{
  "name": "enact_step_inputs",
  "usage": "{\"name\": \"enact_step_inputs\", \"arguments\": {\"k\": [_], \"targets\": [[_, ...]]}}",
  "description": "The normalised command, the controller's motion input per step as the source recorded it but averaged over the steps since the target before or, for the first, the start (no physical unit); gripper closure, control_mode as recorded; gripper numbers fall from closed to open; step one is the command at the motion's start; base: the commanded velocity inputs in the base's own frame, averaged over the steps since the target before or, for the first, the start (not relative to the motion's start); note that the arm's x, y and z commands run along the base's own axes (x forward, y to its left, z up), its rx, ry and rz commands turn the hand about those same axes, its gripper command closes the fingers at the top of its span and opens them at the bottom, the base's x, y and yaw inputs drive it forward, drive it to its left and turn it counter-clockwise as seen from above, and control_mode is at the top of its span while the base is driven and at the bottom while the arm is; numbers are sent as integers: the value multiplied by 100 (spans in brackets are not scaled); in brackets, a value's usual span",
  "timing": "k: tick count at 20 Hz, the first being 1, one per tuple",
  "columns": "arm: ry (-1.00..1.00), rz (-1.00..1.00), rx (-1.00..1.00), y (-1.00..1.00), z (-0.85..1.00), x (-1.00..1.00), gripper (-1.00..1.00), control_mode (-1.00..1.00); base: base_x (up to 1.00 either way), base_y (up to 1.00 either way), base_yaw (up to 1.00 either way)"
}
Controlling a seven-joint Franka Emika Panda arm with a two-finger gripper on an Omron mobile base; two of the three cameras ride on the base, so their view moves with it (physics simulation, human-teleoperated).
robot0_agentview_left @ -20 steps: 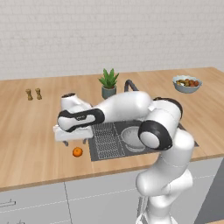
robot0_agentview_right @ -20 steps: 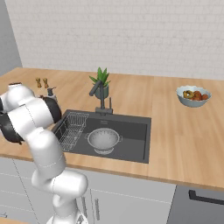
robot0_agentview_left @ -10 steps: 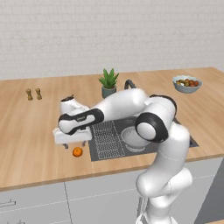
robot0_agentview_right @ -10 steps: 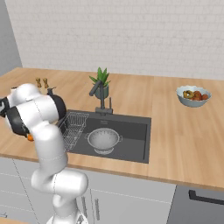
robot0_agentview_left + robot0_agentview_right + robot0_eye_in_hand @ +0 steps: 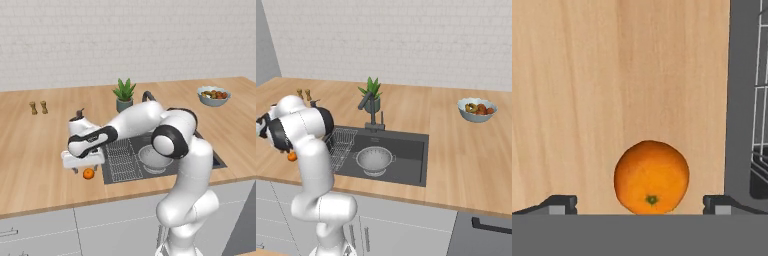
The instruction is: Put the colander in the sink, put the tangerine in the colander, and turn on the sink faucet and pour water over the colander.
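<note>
Potted plant (image 5: 124, 94), fruit bowl (image 5: 212, 95), 2 shakers (image 5: 38, 107) on counter (image 5: 30, 145).

One tangerine (image 5: 651, 177), one colander (image 5: 374, 159), one sink (image 5: 411, 165).

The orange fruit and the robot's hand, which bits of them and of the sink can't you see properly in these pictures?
- Tangerine: hand view, its bottom is hidden behind the gripper's palm.
- Tangerine: right base view, mostly hidden behind the arm.
- Gripper: left base view, fingers too small to make out.
- Colander: left base view, partly hidden by the arm's elbow.
- Sink faucet: left base view, the arm covers all but its arch.
</note>
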Motion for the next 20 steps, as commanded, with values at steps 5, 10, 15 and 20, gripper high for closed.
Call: {"name": "enact_step_inputs", "arguments": {"k": [5,10,15,20], "targets": [[0,0,0,0,-30,1,-100,-100,0,0,0],[0,0,0,0,-34,6,-100,-100,0,0,0],[0,2,2,0,-42,1,100,-100,0,0,0],[0,2,4,-13,-27,-2,100,-100,0,0,0]]}}
